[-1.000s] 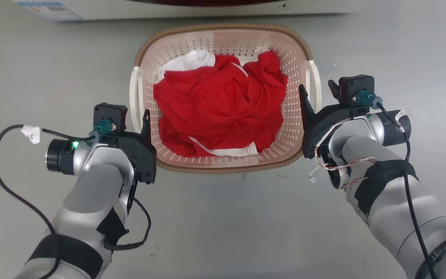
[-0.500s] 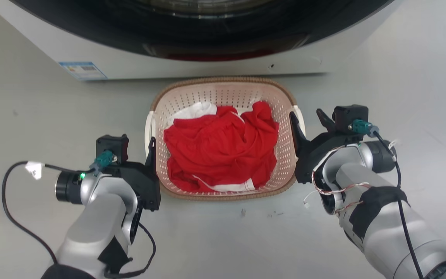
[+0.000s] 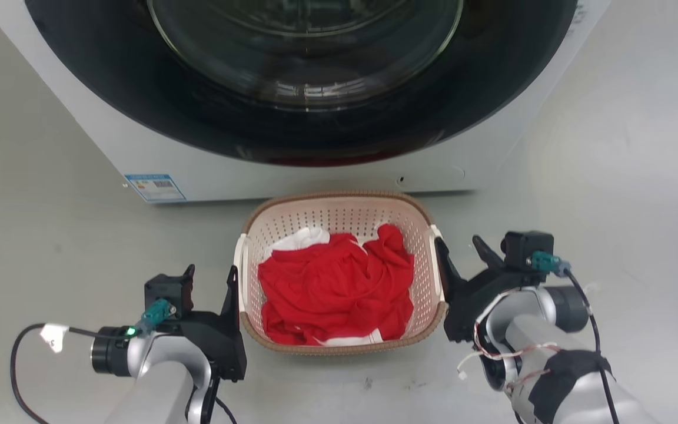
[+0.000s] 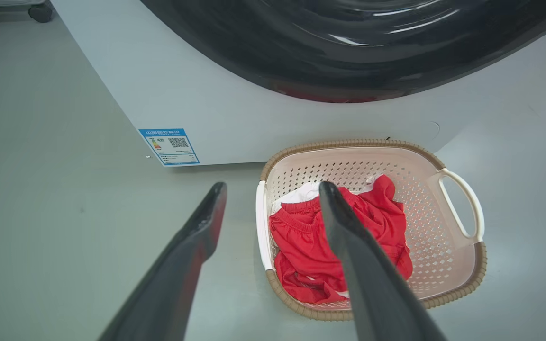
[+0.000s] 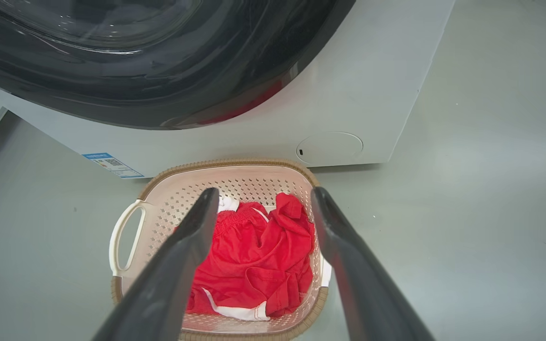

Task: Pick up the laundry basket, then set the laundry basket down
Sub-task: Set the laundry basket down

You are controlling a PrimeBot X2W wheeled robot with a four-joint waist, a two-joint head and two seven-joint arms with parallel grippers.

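Finding: the laundry basket [image 3: 327, 218] stands on the grey floor [image 3: 50, 235] at lower centre of the head view, just below the washer [image 3: 227, 171], with red clothing [image 3: 336, 288] inside.

The left gripper [image 3: 210, 274] sits at the basket's left edge and the right gripper [image 3: 458, 242] at its right edge. Both have fingers spread apart and hold nothing. In the wrist views each pair of fingers looks down on the basket from above, clear of it.

Assessment: the basket is unheld. These views alone do not settle whether the lift is pending or the set-down is complete.

If pending, each gripper must descend to the white handle [image 4: 462, 203] on its own side, straddle it and close. Both must then rise level, so the load does not tip.
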